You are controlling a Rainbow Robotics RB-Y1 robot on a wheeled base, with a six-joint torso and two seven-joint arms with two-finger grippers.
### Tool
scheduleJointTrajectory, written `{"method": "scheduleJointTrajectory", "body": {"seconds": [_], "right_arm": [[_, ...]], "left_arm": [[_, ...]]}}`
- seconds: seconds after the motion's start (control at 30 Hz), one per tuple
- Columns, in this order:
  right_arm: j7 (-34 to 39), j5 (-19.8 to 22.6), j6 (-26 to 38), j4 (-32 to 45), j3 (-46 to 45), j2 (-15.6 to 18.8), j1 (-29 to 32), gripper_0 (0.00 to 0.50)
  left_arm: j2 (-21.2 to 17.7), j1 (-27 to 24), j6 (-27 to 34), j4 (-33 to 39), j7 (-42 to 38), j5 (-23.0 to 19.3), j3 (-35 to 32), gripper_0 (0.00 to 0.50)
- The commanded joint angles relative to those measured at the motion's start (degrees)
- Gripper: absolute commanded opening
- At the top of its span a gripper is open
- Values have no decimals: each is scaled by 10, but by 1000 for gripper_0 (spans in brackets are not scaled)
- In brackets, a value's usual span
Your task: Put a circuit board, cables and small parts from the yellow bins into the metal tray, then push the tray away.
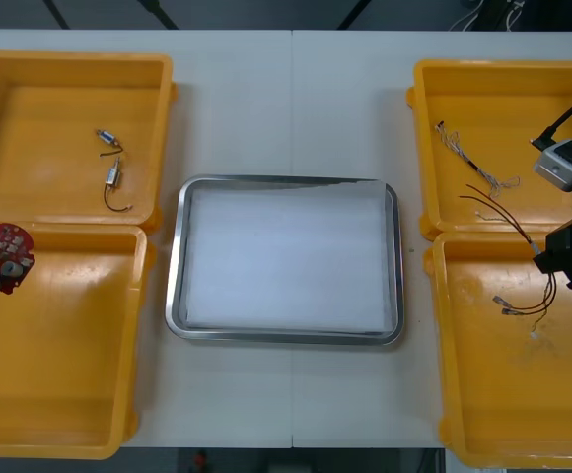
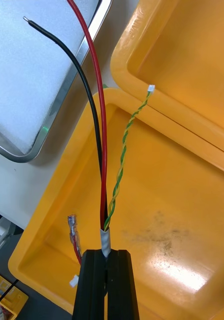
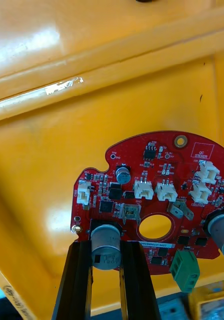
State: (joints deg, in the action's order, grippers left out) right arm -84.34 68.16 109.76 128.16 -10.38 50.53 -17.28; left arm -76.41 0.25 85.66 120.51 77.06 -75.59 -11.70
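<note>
Board [image 3: 142, 170], round and red, is grasped by the left tool [image 3: 105, 252]: its two black fingers [image 3: 79, 280] stand apart at the board's edge, with a silver cylinder of the board between them. In the front view the board is at the outer left rim of the near left bin [image 1: 59, 394], close to its far corner; whether it touches the bin, one cannot tell. The right tool [image 2: 105, 260] is clenched on a cable [image 2: 102, 150], a bundle of one red lead, one black lead and a twisted yellow and green pair, which comes out from between the fingers at a white wrap. This tool is over the far part of the near right bin [image 1: 503, 394], at the right edge of the front view. Some ends of the cable hang down toward the floor of that bin, and others reach over the rim into the far right bin [image 1: 503, 99]. In that bin lie thin cables [image 1: 475, 166]. Two small metal parts [image 1: 115, 175] with short wires lie in the far left bin [image 1: 30, 108]. The tray [image 1: 286, 336], white inside, sits on the bench [image 1: 286, 108] between the bins.
</note>
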Motion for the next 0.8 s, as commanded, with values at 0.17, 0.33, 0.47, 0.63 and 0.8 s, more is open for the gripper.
{"method": "scheduleJointTrajectory", "body": {"seconds": [0.17,0.33,0.47,0.63,0.8], "right_arm": [[2,-4,2,15,-12,-4,-19,0],[3,-14,2,14,-12,-4,-28,0],[3,-21,2,14,-12,-4,-28,0],[6,-30,2,15,-12,-4,-28,0],[7,-35,2,15,-12,-3,-28,0]], "left_arm": [[50,-107,82,17,-147,-3,1,0],[76,-185,100,16,-209,39,72,0],[111,-243,123,15,-279,84,126,0],[144,-316,143,8,-353,123,207,0],[185,-339,144,5,-402,149,236,0]]}}
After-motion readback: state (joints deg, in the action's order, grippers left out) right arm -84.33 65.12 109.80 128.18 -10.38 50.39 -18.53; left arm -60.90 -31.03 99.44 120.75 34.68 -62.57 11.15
